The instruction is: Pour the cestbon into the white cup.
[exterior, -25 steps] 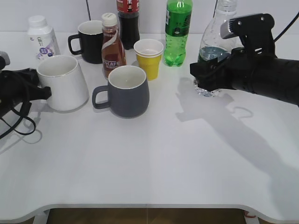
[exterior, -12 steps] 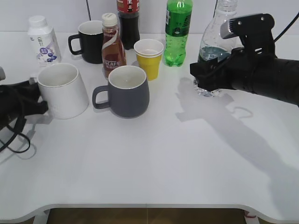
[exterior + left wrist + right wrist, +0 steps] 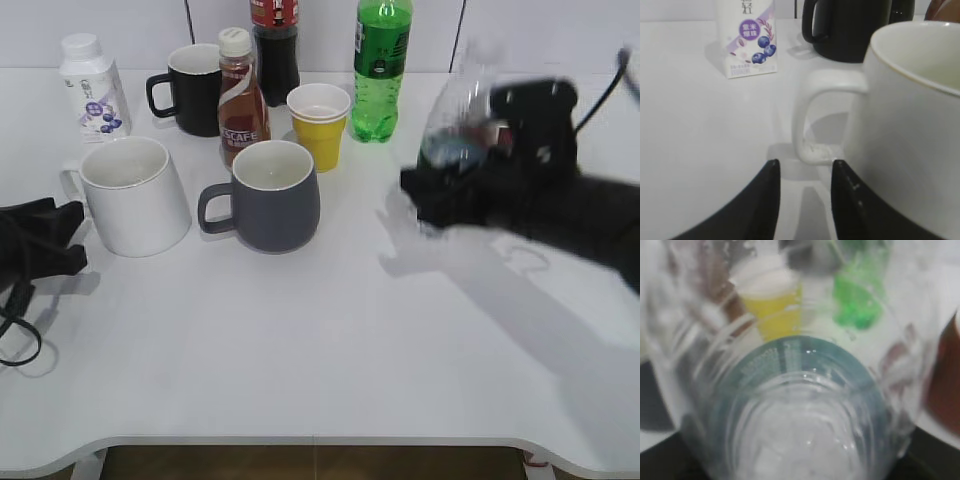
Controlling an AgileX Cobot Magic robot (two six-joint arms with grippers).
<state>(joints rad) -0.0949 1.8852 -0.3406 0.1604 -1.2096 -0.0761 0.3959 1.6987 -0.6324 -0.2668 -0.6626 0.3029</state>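
- My right gripper jaws look clamped on the clear ribbed green-labelled water bottle, though blur hides the grip.
- Bottle roughly upright; plain white handled ceramic mug stands far left.
- Left gripper jaws apart, just short of the mug's handle.

white cup: plain white | cestbon: clear, dark green label (blurred) | table: white

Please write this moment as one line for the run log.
right gripper: holds clear ribbed plastic bottle, blurred | left gripper: open beside large white ceramic mug handle | pour: over
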